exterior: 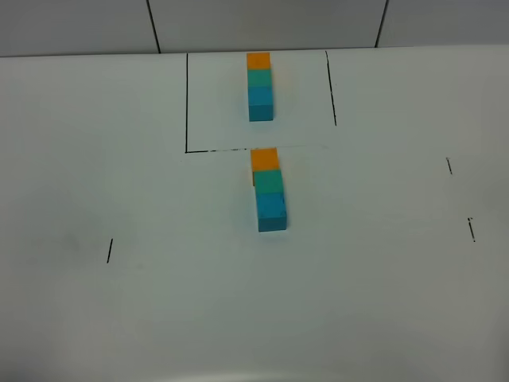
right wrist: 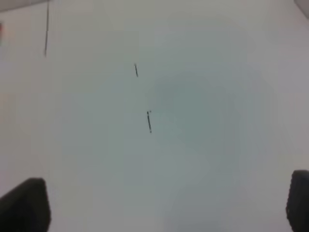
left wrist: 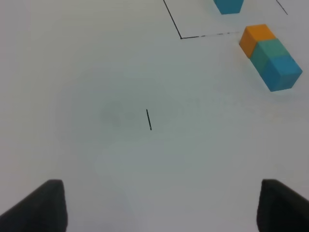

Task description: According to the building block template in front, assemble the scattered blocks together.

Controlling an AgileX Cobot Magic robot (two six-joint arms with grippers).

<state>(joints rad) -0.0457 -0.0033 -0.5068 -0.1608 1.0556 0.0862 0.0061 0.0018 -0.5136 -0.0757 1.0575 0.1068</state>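
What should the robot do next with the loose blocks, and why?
Probably nothing beyond a small straightening nudge. The loose blocks already sit in a touching row, orange, green, blue, like the outlined template; the orange one looks slightly offset. Both grippers, left and right, are open and empty.

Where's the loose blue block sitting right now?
In the overhead view, the blue block lies mid-table, at the near end of the loose row, touching the teal-green block, below the outlined template.
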